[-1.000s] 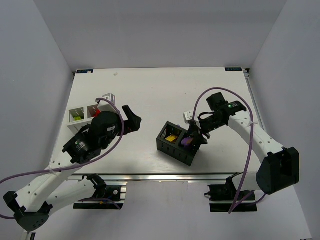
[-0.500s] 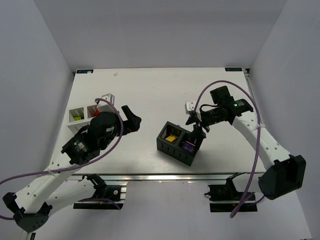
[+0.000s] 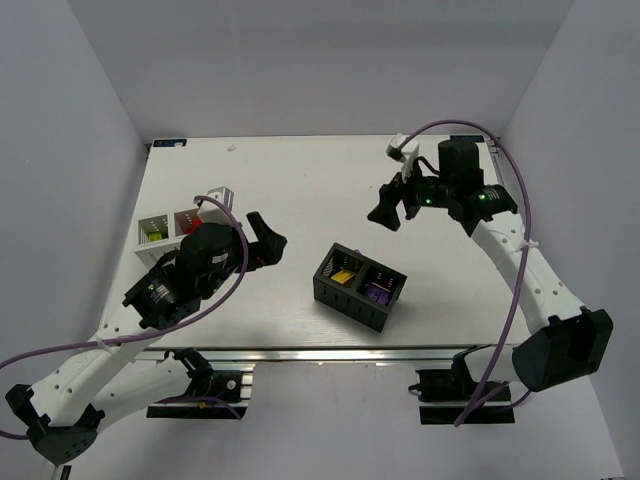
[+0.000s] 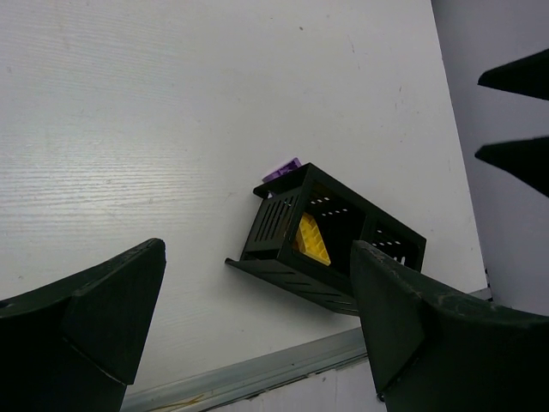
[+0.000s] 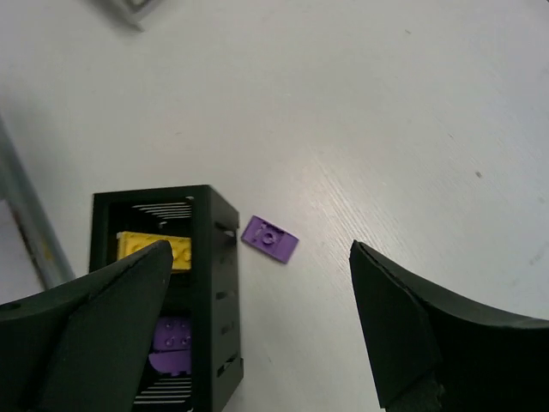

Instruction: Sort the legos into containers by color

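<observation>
Moved: Your right hand (image 3: 386, 216) has lifted away from the black slotted two-cell plastic box (image 3: 349, 304) and gone back toward the far right of the white tabletop (image 3: 300, 190). Your left hand (image 3: 268, 231) has kept its place.
White-grey box: The small white-grey two-cell plastic box (image 3: 167, 224) stands at the left side of the tabletop, partly hidden by your left arm. A lime green studded brick (image 3: 150, 237) lies in its left cell and a red studded brick (image 3: 186, 220) in its right cell.
Left hand: You have it hanging just right of the white-grey box, fingers spread wide with nothing between them. It points across at the black box.
Black box: It stands near the front middle of the tabletop, turned at an angle. A yellow studded brick (image 5: 154, 249) lies in one cell and a purple studded brick (image 5: 176, 339) in the other.
Loose piece: A flat purple studded plate (image 5: 269, 238) lies on the tabletop just beside the yellow cell's outer wall. You cannot tell whether it touches the wall.
Right hand: You have it raised well behind and to the right of the black box, fingers wide apart and empty.
</observation>
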You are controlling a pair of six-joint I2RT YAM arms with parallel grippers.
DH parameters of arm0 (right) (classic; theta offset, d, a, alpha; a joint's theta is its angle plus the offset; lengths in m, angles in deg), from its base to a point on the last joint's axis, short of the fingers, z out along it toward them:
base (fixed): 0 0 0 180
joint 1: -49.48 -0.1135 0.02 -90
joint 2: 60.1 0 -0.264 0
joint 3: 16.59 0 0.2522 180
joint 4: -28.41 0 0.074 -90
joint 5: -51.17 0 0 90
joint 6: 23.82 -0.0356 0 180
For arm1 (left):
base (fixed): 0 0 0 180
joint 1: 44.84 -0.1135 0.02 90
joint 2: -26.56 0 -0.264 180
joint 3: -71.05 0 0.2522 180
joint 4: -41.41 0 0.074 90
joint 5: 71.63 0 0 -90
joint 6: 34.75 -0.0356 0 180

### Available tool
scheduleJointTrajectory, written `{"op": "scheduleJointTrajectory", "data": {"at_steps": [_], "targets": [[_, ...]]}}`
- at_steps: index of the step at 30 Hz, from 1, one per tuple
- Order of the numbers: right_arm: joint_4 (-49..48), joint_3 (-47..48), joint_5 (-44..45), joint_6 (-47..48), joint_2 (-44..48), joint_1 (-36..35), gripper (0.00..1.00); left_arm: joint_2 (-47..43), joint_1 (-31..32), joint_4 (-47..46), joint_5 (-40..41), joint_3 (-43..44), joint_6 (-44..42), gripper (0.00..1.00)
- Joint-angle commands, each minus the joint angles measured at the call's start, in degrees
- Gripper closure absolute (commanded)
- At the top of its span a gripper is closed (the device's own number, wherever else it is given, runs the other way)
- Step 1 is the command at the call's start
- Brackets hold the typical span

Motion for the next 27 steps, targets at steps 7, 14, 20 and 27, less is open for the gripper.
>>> {"op": "scheduleJointTrajectory", "data": {"at_steps": [7, 14, 20, 27], "targets": [[0.08, 6.01, 20.15, -9.4, -6.11, 3.44, 0.11, 1.86, -0.19, 1.24, -0.26, 1.56, -0.5, 0.02], [3.6, 2.77, 23.42, -7.29, -5.16, 6.78, 0.11, 3.36, -0.19, 3.62, 0.45, 1.66, 1.35, 0.02], [3.95, 0.39, 22.45, -7.72, -3.93, 8.45, 0.11, 2.92, -0.19, 3.0, 0.53, 0.86, 1.53, 0.02], [4.22, -0.05, 21.05, -7.81, -4.1, 9.95, 0.11, 3.45, -0.19, 3.18, 0.36, 1.13, 1.35, 0.02]]}}
